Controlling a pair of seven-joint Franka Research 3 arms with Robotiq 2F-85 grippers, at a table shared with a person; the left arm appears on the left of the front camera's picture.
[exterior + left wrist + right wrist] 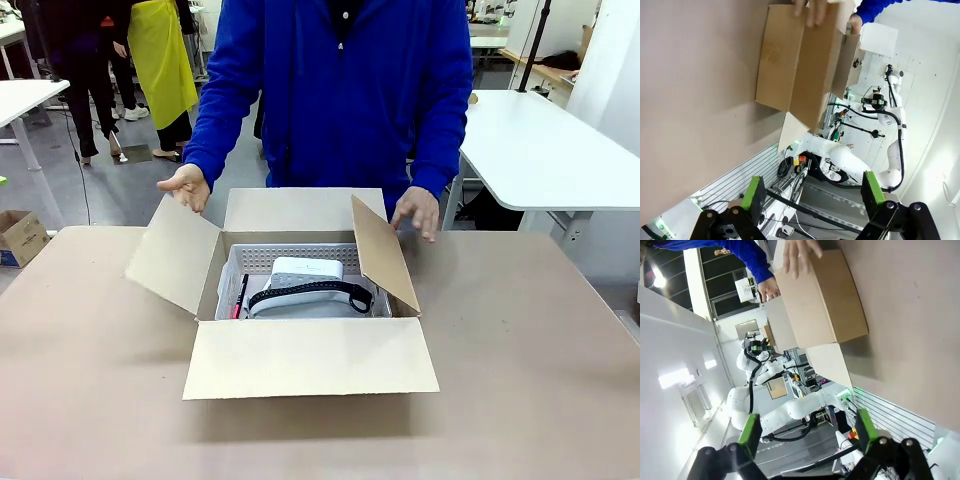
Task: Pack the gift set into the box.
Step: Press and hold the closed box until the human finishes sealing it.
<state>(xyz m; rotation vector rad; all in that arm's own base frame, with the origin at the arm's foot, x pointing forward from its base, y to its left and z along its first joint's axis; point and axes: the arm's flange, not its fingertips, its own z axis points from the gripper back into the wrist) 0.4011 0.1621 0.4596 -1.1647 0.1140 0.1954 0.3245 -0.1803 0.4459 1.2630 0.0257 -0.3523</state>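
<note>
Left gripper (811,194): stands wide open above the brown table (700,100), green pads far apart, holds nothing. Right gripper (807,432): opened just as wide, grips nothing either. Both well apart from the box, with bare table top between.

Farther along the left wrist view: the box (790,65), seen from outside, with one flap reaching out toward the camera. Likewise in the right wrist view: the box (820,305) well beyond the open fingers, a closed side wall turned to the camera.

In the front view, in the middle of the table (520,350): the box (310,358) with all four flaps open. Nearest flap spread out flat toward the robot's side. Flap on the robot's left tilted outward. Flap on the robot's right raised steeper, leaning a little over the opening. Far flap folded outward at the back.

Inside, down on the bottom of the box: the gift set (300,303). Sits in its pale grey tray (290,257), between the carton walls. In the tray: white device (305,270), black strap (310,291) curved across its front, thin stick (241,295) just beside it on the robot's left.

Behind the box: a person in a blue jacket (340,90). One hand (187,187) palm up, just beside the top corner of the left flap. Other hand (418,210) behind the right flap, fingers pointing down. Cannot tell whether either hand touches a flap.
</note>
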